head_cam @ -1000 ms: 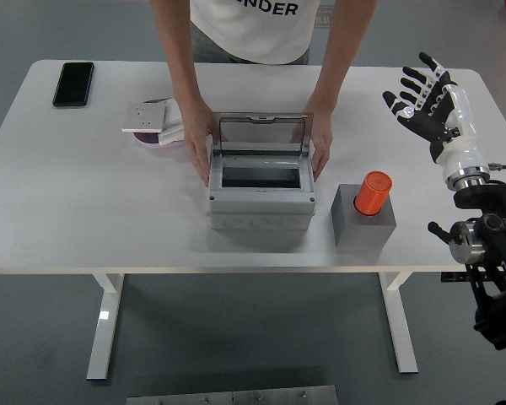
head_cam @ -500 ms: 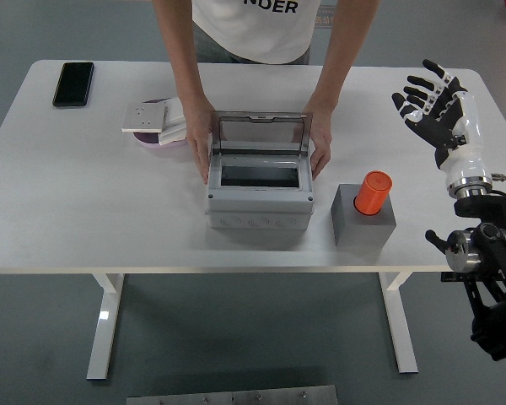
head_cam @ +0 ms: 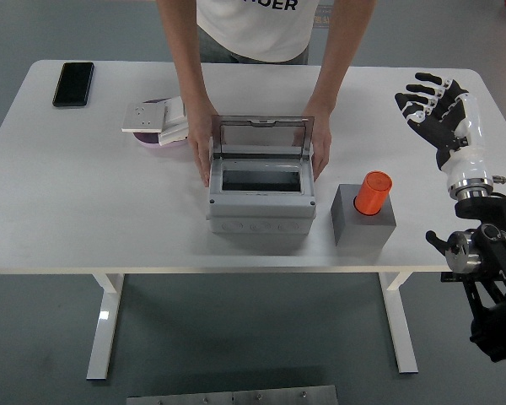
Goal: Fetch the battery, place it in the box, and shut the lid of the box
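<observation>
- The battery (head_cam: 373, 192), an orange cylinder, stands upright in a socket in the grey block (head_cam: 363, 225), just right of the box (head_cam: 259, 199). Nothing touches it, and it sits where it sat a second ago.
- The box is grey, its clear lid (head_cam: 261, 136) standing raised at the back, the inside open and, from here, seemingly with nothing in it.
- A person at the far side has one hand (head_cam: 201, 155) against the box's left side and the other hand (head_cam: 319, 150) against its right. Across the last second those hands and the box have nudged slightly, as if the box were being squared up and steadied.
- The right hand (head_cam: 438, 108) is the thing that has really moved. It has drifted rightward and a little down over the table's far right corner, well apart from the battery. Its fingers (head_cam: 419, 91) are partly curled, holding nothing.
- To my eye that means the fetch has not begun: the hand must yet come in and down to the battery.
- The left arm is out of sight.
- On the table (head_cam: 59, 202), far left, lies a phone (head_cam: 73, 83); nearer the box, a white plate (head_cam: 146, 116) rests on a pink disc (head_cam: 156, 141). Neither has shifted.
</observation>
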You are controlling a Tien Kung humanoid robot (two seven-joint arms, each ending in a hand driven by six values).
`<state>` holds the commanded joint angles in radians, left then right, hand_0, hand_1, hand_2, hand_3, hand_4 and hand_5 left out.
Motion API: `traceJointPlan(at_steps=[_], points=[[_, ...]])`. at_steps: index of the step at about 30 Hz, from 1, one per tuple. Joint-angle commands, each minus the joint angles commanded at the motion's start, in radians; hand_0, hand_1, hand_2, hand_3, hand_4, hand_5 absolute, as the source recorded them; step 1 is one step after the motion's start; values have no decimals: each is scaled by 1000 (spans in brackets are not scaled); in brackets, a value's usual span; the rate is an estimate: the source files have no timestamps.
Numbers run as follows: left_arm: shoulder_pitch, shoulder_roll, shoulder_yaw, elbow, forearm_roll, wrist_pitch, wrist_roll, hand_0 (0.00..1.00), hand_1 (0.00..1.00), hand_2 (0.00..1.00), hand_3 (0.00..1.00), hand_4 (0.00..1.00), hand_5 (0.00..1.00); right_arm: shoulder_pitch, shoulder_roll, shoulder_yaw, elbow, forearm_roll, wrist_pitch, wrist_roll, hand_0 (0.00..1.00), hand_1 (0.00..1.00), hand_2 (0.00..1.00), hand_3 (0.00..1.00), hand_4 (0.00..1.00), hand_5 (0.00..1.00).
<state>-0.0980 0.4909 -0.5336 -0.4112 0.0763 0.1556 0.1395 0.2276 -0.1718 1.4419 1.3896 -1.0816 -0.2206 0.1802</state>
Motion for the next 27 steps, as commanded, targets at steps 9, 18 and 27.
traceJointPlan(at_steps=[9, 18, 27], points=[[0, 0, -1, -1, 1, 1, 0, 617, 750, 620, 575, 632, 135, -1, 2, -2, -1, 3, -6, 3, 570, 708, 721, 657, 808, 10], [2, -1, 1, -1, -2, 1, -1, 611, 753, 621, 573, 632, 134, -8, 3, -8, 9, -9, -9, 1, 578, 783, 784, 675, 788, 2], [3, -3, 1, -1, -1, 1, 0, 609, 752, 622, 574, 633, 135, -19, 1, -24, 21, -19, -12, -1, 565, 751, 770, 674, 786, 2]])
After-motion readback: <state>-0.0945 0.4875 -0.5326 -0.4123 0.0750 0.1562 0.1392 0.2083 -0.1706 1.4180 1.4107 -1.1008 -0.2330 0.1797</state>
